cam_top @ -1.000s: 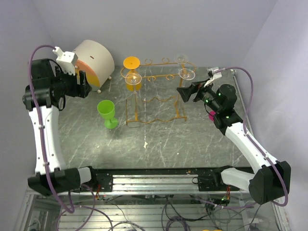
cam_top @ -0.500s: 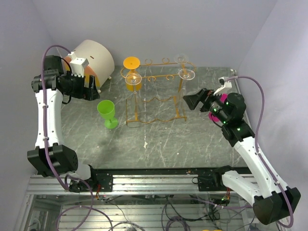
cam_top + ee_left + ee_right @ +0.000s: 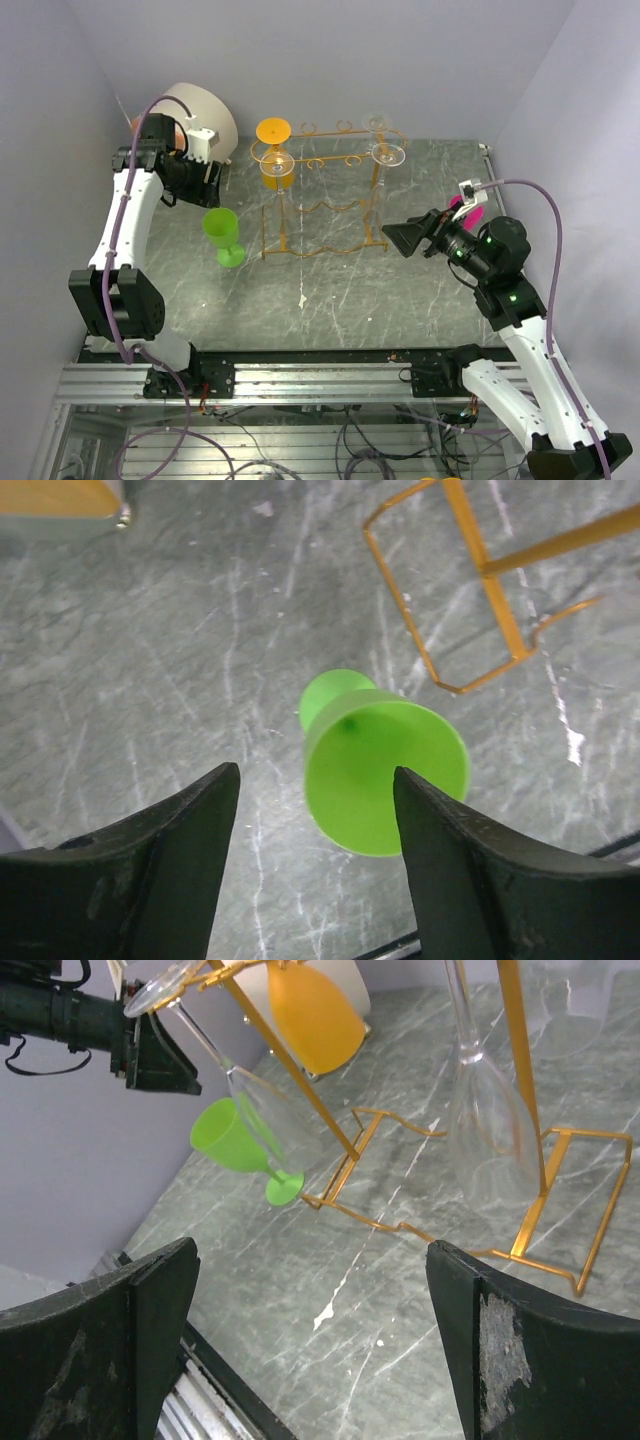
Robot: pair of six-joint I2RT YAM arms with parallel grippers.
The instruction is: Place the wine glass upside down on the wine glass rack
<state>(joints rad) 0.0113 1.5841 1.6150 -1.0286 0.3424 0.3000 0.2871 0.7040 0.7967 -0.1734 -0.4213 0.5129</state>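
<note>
Three lilac walls (image 3: 400,60) close in a grey marbled table (image 3: 420,290). Cream drum (image 3: 205,110) at back left, partly hidden by left arm (image 3: 125,215). Clear glasses (image 3: 387,152) hanging on wine glass rack (image 3: 325,205) are hard to make out. Green wine glass (image 3: 222,232): opaque, upright on table, just left of rack. Left gripper (image 3: 314,773) above it, jaws apart, empty. Right gripper (image 3: 398,236) spread wide, empty

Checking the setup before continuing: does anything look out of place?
The bright green plastic wine glass stands upright on the grey marbled table, beside the orange-gold wire rack where other glasses hang upside down. A small white fleck lies on the table nearby.
</note>
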